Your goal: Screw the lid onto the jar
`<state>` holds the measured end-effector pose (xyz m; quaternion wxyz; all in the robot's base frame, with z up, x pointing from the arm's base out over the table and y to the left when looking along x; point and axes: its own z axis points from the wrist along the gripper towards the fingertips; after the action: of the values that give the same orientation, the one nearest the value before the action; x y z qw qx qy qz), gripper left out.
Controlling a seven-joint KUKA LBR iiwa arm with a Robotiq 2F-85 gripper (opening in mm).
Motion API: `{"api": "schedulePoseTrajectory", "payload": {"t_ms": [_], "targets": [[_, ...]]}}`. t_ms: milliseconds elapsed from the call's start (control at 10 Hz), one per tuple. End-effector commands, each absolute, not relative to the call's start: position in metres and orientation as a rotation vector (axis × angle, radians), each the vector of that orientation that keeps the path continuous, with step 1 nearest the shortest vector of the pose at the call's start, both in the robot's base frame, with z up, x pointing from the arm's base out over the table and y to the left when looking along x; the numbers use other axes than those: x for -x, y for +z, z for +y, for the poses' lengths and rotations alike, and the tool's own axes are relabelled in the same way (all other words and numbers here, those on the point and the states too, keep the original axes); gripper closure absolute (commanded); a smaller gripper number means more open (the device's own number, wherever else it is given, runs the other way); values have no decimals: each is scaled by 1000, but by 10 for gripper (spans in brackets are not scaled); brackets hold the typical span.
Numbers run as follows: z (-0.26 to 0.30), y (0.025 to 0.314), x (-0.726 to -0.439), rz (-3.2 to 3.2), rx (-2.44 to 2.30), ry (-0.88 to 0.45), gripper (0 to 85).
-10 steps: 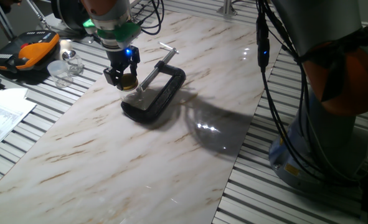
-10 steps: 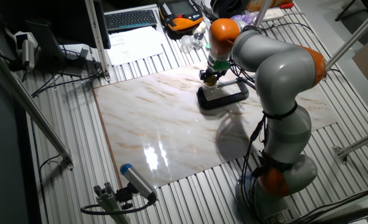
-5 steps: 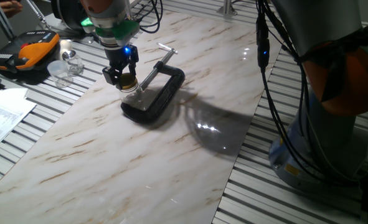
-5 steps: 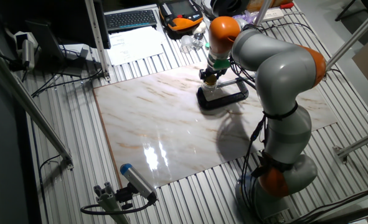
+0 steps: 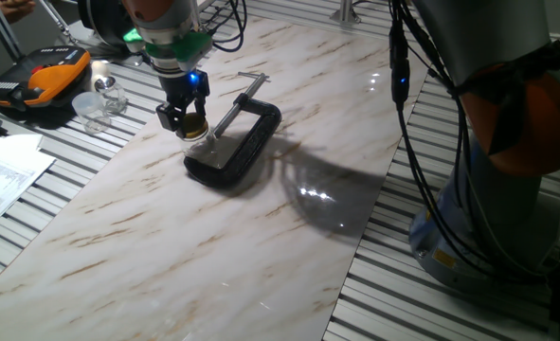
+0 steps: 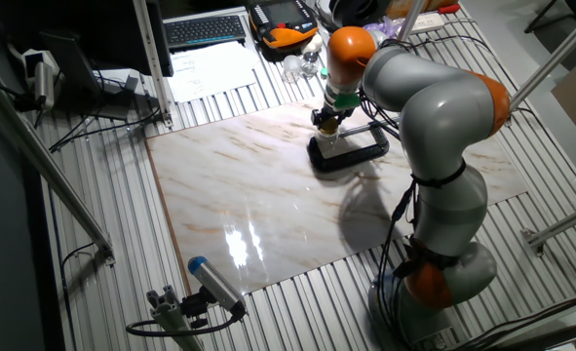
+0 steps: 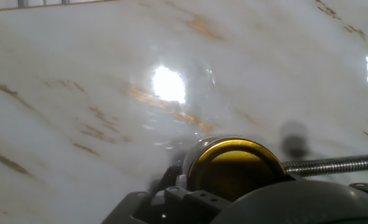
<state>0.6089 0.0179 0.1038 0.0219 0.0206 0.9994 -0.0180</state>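
The gold lid (image 5: 195,123) sits on top of the small clear glass jar (image 5: 202,145), which stands between the jaws of a black C-clamp (image 5: 246,144) on the marble board. My gripper (image 5: 193,119) comes down from above and is shut on the lid. In the other fixed view the gripper (image 6: 330,123) stands over the clamp (image 6: 356,152); the jar is small but can be made out there. In the hand view the lid (image 7: 236,167) fills the lower middle, seen from above, with the clamp's threaded screw (image 7: 333,163) to its right.
An orange-black case (image 5: 41,78) and clear plastic containers (image 5: 98,102) lie at the far left on the slatted table. Papers (image 5: 5,175) lie at the left edge. The arm's base and cables (image 5: 488,142) stand at the right. A keyboard (image 6: 205,29) is at the back.
The gripper stays on the lid at the same spot and has not turned. The clamp's T-handle shows at a slightly different angle.
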Motion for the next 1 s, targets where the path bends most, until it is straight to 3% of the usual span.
{"api": "schedulePoseTrajectory", "payload": {"t_ms": [0,900], "targets": [[18,104,-609,3096,-64,-51,850],[15,99,-612,3080,-56,-91,850]]}}
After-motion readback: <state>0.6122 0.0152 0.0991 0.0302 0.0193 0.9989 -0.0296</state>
